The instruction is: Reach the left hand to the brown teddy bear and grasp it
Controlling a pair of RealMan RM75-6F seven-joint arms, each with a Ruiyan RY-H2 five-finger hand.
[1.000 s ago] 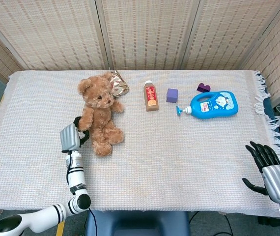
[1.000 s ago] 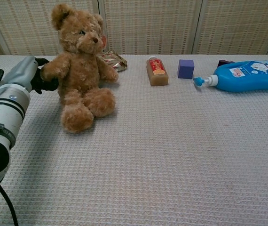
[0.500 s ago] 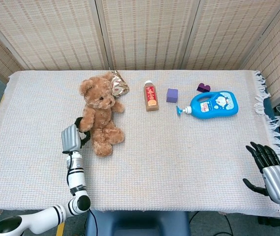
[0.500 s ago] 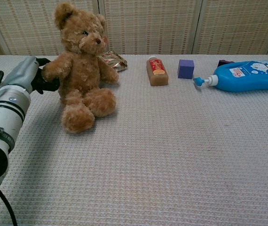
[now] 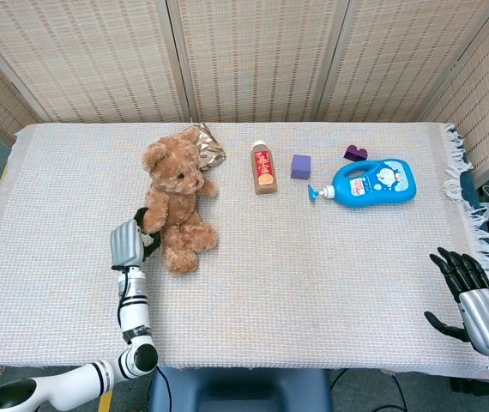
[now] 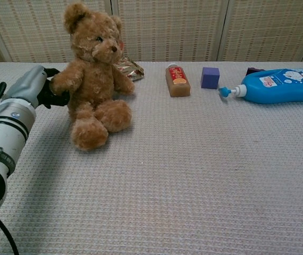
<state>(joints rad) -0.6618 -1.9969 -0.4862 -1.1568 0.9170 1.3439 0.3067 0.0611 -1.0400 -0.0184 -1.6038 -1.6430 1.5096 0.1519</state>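
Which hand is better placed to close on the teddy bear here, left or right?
Left. The left hand is already against the brown teddy bear, its fingers at the bear's arm. The right hand sits off the table's far corner, well away from it.

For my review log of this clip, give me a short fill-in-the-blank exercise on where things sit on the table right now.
1. The left hand touches the bear at its ____.
2. The pump bottle lying on its side is ____ in colour.
3. Between the brown bottle and the pump bottle stands a purple ____.
4. The right hand holds ____.

Missing words: arm; blue; cube; nothing
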